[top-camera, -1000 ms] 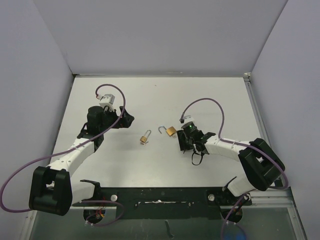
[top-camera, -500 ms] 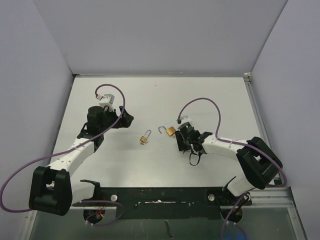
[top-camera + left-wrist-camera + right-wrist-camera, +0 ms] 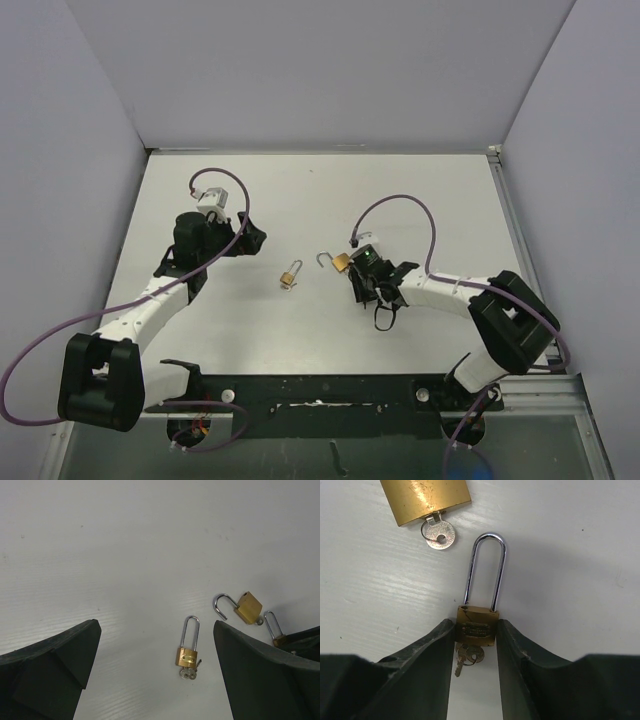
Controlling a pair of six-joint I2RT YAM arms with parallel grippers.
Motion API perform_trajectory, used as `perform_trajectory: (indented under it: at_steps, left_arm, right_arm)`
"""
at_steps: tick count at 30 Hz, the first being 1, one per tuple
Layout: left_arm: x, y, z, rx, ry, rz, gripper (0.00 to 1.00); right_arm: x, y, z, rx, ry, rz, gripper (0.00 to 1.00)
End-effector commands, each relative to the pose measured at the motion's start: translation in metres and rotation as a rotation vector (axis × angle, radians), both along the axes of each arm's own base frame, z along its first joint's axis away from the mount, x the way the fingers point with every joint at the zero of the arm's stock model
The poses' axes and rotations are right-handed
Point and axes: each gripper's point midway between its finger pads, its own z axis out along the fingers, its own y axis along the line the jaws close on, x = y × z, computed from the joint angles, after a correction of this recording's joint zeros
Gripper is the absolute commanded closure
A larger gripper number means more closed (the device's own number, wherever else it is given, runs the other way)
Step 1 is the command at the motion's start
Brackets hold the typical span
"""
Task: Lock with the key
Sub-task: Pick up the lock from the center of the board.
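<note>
At counter (image 3: 400, 200) centre, right tool (image 3: 475, 630) pinches the long-shackle padlock (image 3: 476, 624), key (image 3: 469, 656) seated; left tool (image 3: 155, 626) gapes empty; locking turn likely ahead.

First padlock (image 3: 290, 275) on table (image 3: 400, 190), second padlock (image 3: 340, 263) near its right, third padlock (image 3: 476, 629) within right gripper (image 3: 475, 636)

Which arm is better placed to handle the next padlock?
Right. The right gripper flanks the long-shackle padlock, key in its base; the left gripper hangs open, touching nothing.
</note>
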Motion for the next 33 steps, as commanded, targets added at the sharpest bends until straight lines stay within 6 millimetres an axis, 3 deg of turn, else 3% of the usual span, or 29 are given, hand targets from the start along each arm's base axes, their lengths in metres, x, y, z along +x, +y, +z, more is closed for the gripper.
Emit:
perform_trajectory:
  at_steps: [1,6,17,23,28,33]
  left_arm:
    - [0.003,0.004,0.023,0.000,-0.078,0.011,0.02]
    - [0.003,0.005,0.025,0.002,-0.087,0.018,0.02]
    - [0.003,0.008,0.034,0.009,-0.123,0.030,0.02]
    - [0.004,0.005,0.044,0.006,-0.146,0.016,0.02]
    - [0.006,0.000,0.059,-0.019,-0.159,-0.003,0.02]
    - [0.004,-0.008,0.074,-0.050,-0.196,-0.036,0.02]
  right_arm:
    - [-0.014,-0.021,-0.018,-0.122,0.076,-0.036,1.00]
    - [0.004,-0.011,0.002,-0.098,-0.008,-0.001,1.00]
    - [0.049,0.001,0.116,-0.004,-0.377,0.062,1.00]
    - [0.065,0.021,0.159,0.030,-0.490,0.167,1.00]
    - [0.068,0.053,0.188,0.209,-0.598,0.330,1.00]
    - [0.080,0.051,0.206,0.458,-0.629,0.376,1.00]
